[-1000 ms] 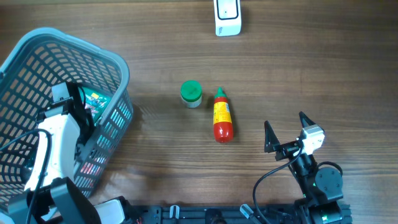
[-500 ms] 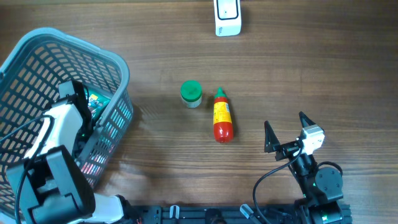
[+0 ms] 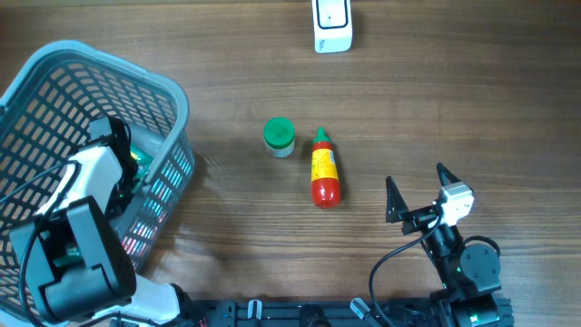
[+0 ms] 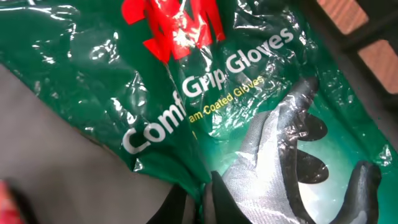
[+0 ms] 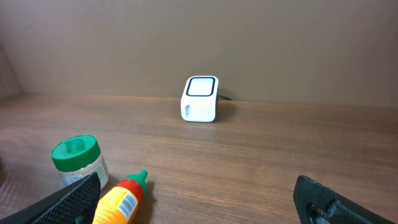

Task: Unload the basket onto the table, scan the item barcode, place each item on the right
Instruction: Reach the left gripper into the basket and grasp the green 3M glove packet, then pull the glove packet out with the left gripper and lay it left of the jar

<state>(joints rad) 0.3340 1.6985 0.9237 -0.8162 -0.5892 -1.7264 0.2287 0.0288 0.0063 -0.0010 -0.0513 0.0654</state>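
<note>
Glove pack (image 4: 186, 93), the green 3M one, is down inside the blue basket (image 3: 177, 104) at the left end of the table (image 3: 472, 91), so it's nowhere near the scanner (image 3: 332, 23) yet. The left gripper (image 4: 198, 200) reaches into the basket, jaws pinched together on what looks like a fold at the pack's edge, with plastic bunched right between the tips. So I'd call it: grab looks done, lift not done, carry not done, scan not done. Early days. I can't spot a barcode on the side facing the wrist camera either.

Room-wise, the tricky bit is the basket wall. The pack sits close to the basket's right-hand side and has to clear that rim first. After that it's mostly open wood across to the scanner at the far edge. A green-lidded jar (image 3: 279, 136) and a red sauce bottle (image 3: 325, 168) sit mid-table, just beside each other, roughly along that route, so going high seems smart. The right gripper (image 3: 418, 186) is at the near edge, jaws spread wide, holding nothing, well apart from everything.
</note>
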